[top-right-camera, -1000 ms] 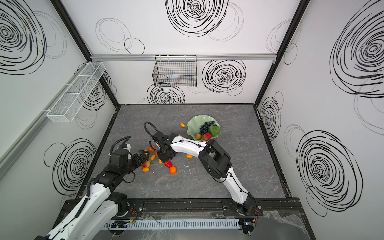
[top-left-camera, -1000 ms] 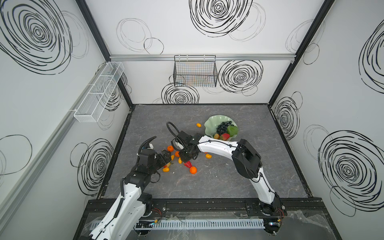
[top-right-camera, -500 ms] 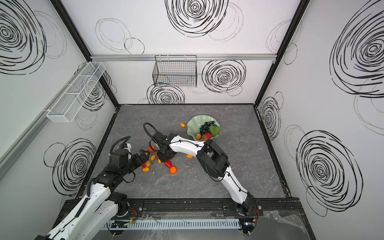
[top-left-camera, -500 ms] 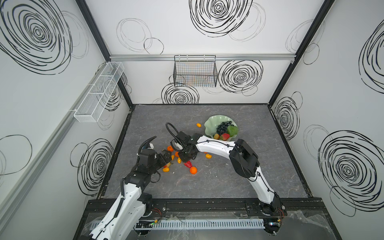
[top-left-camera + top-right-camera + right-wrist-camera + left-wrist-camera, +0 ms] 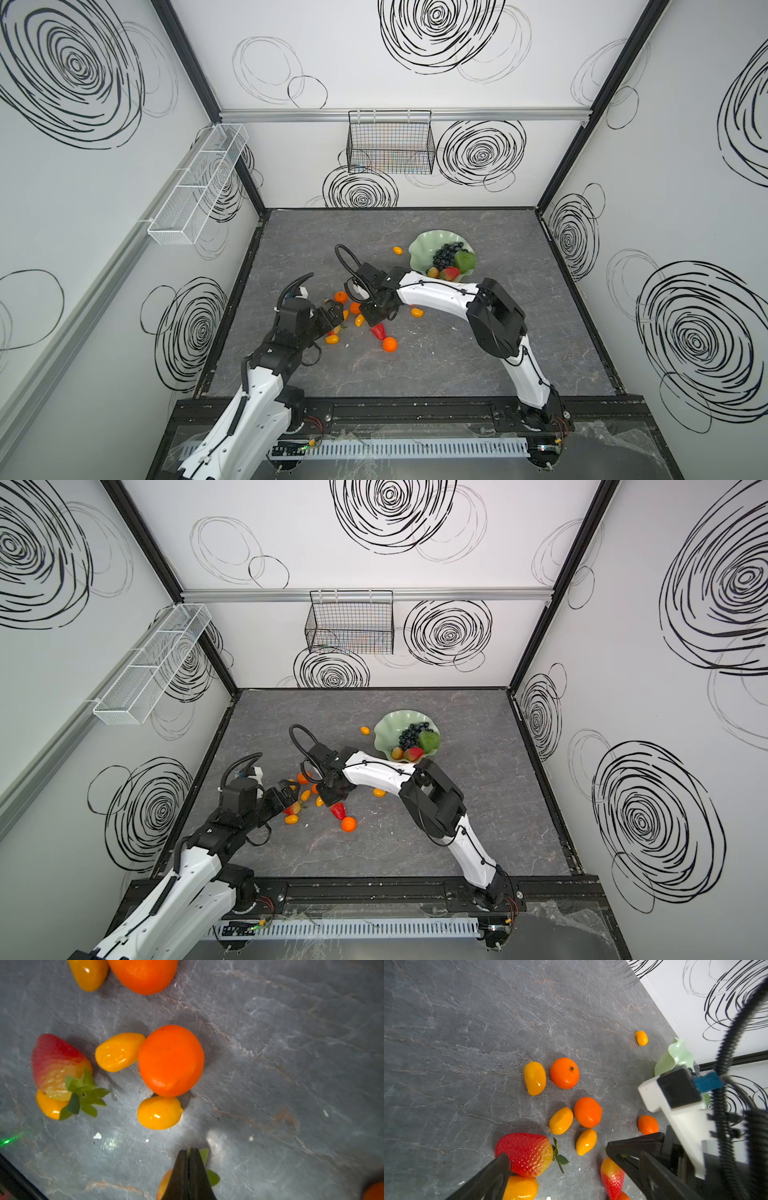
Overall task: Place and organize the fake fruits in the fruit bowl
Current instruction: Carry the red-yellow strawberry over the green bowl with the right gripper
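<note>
My right gripper (image 5: 189, 1155) is shut on the green leafy top of a strawberry (image 5: 378, 331) lying on the table; the fruit sits mostly hidden under the fingers in the right wrist view. Just to its left, my left gripper (image 5: 334, 318) stands open and low, with another strawberry (image 5: 525, 1153) beside one of its fingers (image 5: 492, 1176). Loose tangerines (image 5: 341, 296) (image 5: 390, 344) and kumquats (image 5: 359, 320) (image 5: 417, 311) lie scattered around both grippers. The fruit bowl (image 5: 419, 253) at the back right holds the grape bunch (image 5: 446, 253), a strawberry (image 5: 450, 273) and a kumquat.
One kumquat (image 5: 397, 250) lies alone just left of the bowl. A black wire basket (image 5: 390, 145) hangs on the back wall and a white mesh basket (image 5: 199, 187) on the left wall. White crumbs dot the grey table (image 5: 457, 374) near the fruit.
My right gripper's jaws have closed onto the strawberry's leafy top. Its elbow is in about the same place. The left arm has stayed where it was, open.
</note>
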Available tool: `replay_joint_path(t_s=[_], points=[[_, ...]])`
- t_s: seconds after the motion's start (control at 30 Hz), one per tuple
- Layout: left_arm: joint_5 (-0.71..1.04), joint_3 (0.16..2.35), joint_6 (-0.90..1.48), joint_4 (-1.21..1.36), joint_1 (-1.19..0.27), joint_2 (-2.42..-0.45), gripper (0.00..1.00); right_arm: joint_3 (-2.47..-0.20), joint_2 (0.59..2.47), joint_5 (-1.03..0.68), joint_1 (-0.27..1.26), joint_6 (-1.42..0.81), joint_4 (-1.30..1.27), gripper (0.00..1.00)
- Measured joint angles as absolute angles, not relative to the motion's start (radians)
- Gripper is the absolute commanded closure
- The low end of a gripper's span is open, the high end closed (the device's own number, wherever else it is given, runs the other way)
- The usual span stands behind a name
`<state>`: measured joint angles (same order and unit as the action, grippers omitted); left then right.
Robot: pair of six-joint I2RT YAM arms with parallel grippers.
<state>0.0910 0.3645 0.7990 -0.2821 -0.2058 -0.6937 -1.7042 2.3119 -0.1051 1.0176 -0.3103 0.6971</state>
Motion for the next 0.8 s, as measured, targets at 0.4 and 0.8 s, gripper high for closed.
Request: replay_joint_path(t_s=[0.4,0.8], points=[[-0.004,0.372,0.768,-0.262,-0.405,-0.726,0.01,-1.528,2.078,-0.104,1.004,-0.352,0.596,1.00],[-0.001,0.382,0.764,-0.052,-0.569,-0.791,0.01,-1.329,1.829,-0.139,0.898,-0.377,0.496,1.00]])
